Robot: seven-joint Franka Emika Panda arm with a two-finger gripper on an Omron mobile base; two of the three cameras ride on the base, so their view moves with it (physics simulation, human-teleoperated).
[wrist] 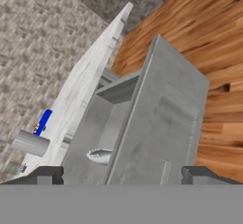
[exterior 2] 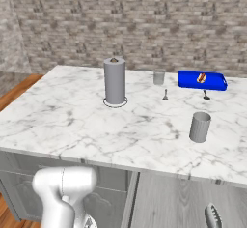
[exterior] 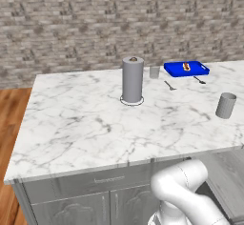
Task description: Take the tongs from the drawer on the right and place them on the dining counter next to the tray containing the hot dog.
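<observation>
The gripper (wrist: 121, 175) is standing wide open at the bottom, while the tongs (wrist: 99, 155) are lying inside the open drawer (wrist: 156, 128).

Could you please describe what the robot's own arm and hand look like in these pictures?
The arm is glossy white, built of thick rounded tube segments with smooth bulbous joints. The hand ends in two small dark, blocky fingertips. No cables are visible.

Grey drawer (wrist: 142, 123) stood pulled open under dining counter (exterior: 95, 124); silver tongs (wrist: 99, 155) lay inside. Blue tray (exterior: 186, 68) sat at counter's far edge, hot dog (exterior: 187, 66) inside it.
</observation>
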